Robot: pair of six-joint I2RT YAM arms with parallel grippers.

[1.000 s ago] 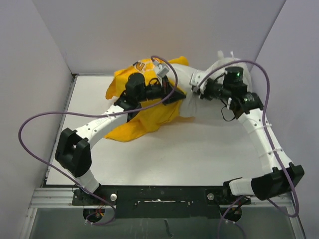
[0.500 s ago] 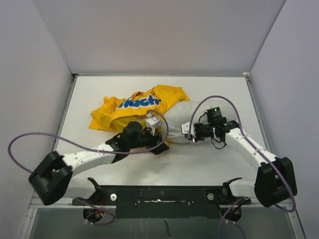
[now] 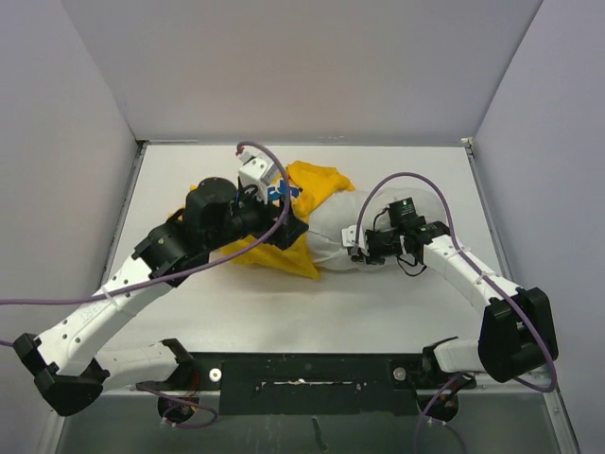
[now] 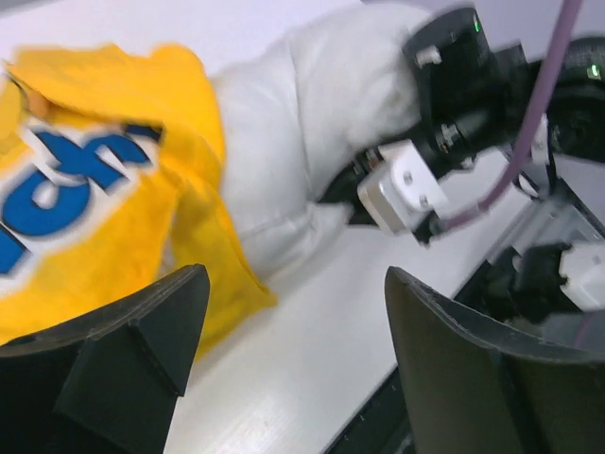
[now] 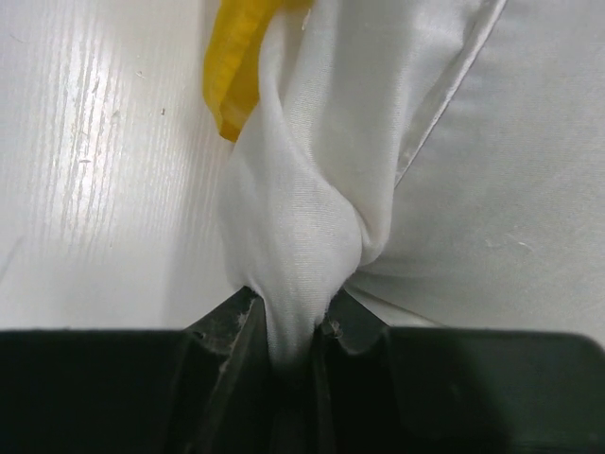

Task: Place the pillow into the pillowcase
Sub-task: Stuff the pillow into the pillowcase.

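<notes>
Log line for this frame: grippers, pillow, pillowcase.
left gripper: open, empty | right gripper: shut on pillow | pillowcase: covers part of pillow, rest exposed

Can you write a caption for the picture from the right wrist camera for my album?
The right gripper pinches a bunch of white pillow cloth, the yellow pillowcase edge just beyond.

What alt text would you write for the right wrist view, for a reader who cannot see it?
The right pincer is shut on a bunched fold of the white pillow. A yellow edge of the pillowcase shows at the top; the white table fills the picture's left side.
</notes>
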